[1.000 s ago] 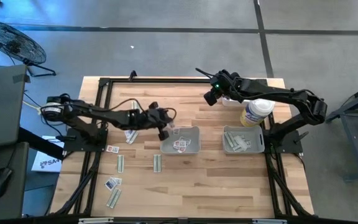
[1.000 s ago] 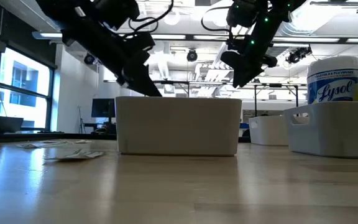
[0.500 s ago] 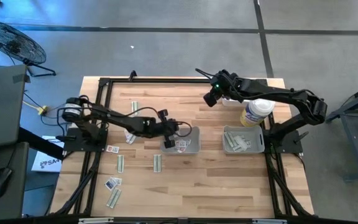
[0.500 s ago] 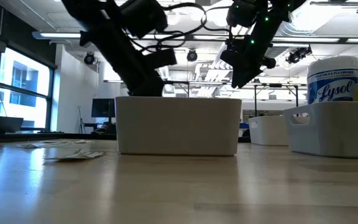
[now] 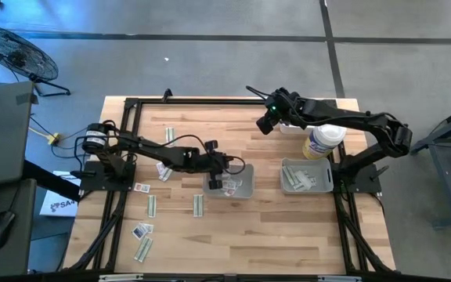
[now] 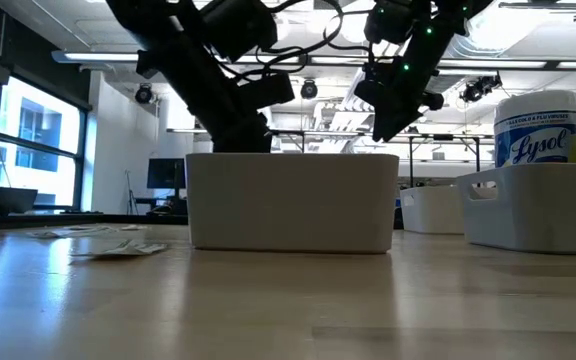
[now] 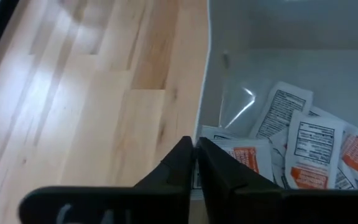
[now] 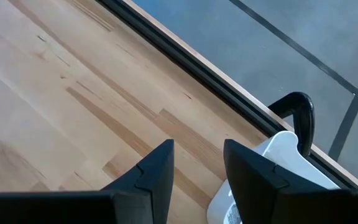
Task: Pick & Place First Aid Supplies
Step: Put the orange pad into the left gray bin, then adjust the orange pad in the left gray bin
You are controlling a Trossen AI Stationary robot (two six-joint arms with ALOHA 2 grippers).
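Several first aid supplies lie in the middle grey tray (image 5: 247,190); the left wrist view shows them as white packets (image 7: 303,143) with dark and orange print. More squarish packets (image 5: 141,230) and pale strips (image 5: 152,205) lie on the wood at the left. My left gripper (image 7: 196,147) is shut, with nothing visible between its fingers. It stands slanting down at that tray's far wall, near the tray's far-left corner. My right gripper (image 5: 265,124) hangs open over bare wood at the far side, holding nothing. My left gripper's fingertips (image 7: 185,152) stand right at the rim of the middle tray's far wall. I cannot tell whether they touch the rim. No packet shows between them.
A second grey tray (image 5: 329,182) at the right holds pale strips. A white wipes bottle (image 5: 322,141) stands just beyond it. The black frame rails (image 5: 131,141) run along the table's left, far and right sides. Bare wood lies at the near middle.
My left gripper has gone toward the table's right edge and down, from beside the middle tray to its far wall. The tray has shifted a little; its right end shows farther right in the low view.
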